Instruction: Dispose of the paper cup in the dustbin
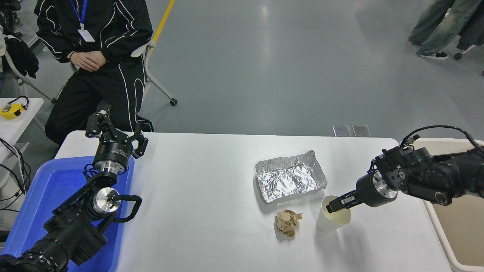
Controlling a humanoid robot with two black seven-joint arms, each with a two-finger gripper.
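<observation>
Left arm: parked at the lower left over the blue tub [34, 211], its gripper [115, 132] pointing up and away, fingers spread apart and grasping nothing.
Wad: a crumpled brown paper wad [287, 223] lies on the bench [196, 211], just left of the cup and apart from it.
Cup: the white paper cup [334, 219] stands upright on the bench, mouth open, in front of the tray's right corner.
Right arm: comes in from the right edge, above the bin; its gripper [334, 206] sits at the cup's mouth, fingers close together at the far rim (whether they pinch the wall or only rest there, I cannot tell).
Bin: the beige bin [459, 226] stands off the bench's right end, beside and lower than the cup, partly hidden by the arm.
Tray: a silver foil tray [289, 175] lies behind the cup and wad, near both.
Far side: a person in black [102, 45] sits on a chair beyond the bench's left corner, hands folded.
</observation>
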